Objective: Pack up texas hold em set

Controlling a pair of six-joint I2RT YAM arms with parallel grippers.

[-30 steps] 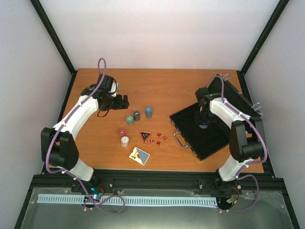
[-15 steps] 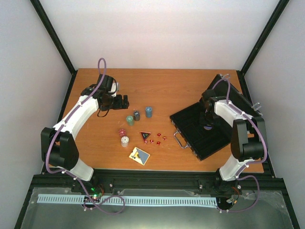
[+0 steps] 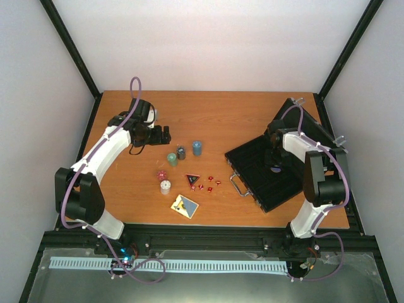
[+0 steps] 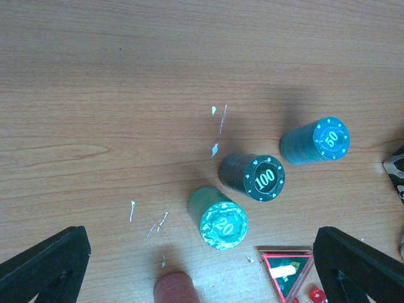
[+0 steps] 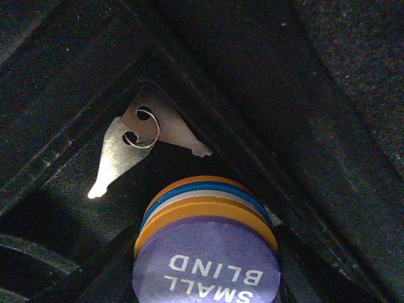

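Note:
The black briefcase [image 3: 252,154] lies open at the right with its lid [image 3: 312,126] raised. My right gripper [image 3: 275,163] is down inside it, shut on a stack of discs [image 5: 207,252] topped by the purple "SMALL BLIND" disc; two silver keys [image 5: 136,142] lie just beyond the stack. My left gripper [image 3: 161,134] hovers open at the left, nothing between its fingers [image 4: 47,265]. Ahead of it stand the green "20" chip stack [image 4: 218,219], the dark "100" stack [image 4: 254,177] and the blue "50" stack [image 4: 315,140]. Red dice [image 3: 210,183] and the card deck [image 3: 184,206] lie mid-table.
A reddish chip stack [image 4: 177,290] and a triangular marker [image 4: 287,270] sit near my left gripper. A white chip stack [image 3: 165,186] stands by the pink chips [image 3: 161,174]. The case handle [image 3: 237,184] faces the dice. Black frame posts border the table.
My right gripper has shifted a little to the right inside the case, carrying the disc stack with it. The left arm has stayed still.

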